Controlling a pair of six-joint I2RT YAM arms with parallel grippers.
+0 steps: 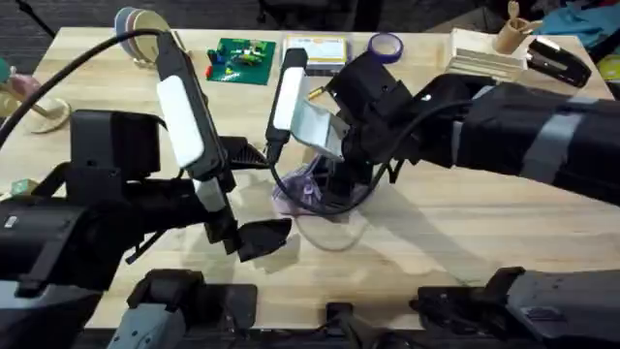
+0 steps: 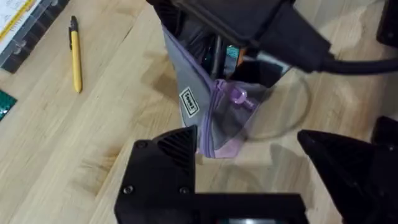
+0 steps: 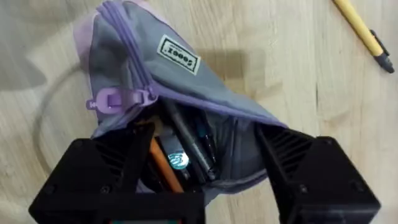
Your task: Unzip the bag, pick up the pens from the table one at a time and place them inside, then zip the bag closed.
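The left gripper hangs low over the near-middle of the table, its jaws spread wide and holding nothing. In its wrist view the bag's near end lies just beyond the gap between the two jaws, close to one finger, though whether it touches cannot be told.

The bag stands partly upright in the middle of the table — lavender along the zipper, grey on the side panel with a small white label. Its zipper is run open over most of the length, and the purple pull sits toward one end. Inside the mouth several pens lie together, one orange, others dark.

The right gripper reaches in from the right and sits right over the open mouth. In its wrist view its jaws are parted and straddle the opening, one finger on each side of the pens, not clamped on anything.

One yellow pen with a dark tip lies flat on the bare table, well apart from the bag on its far side.
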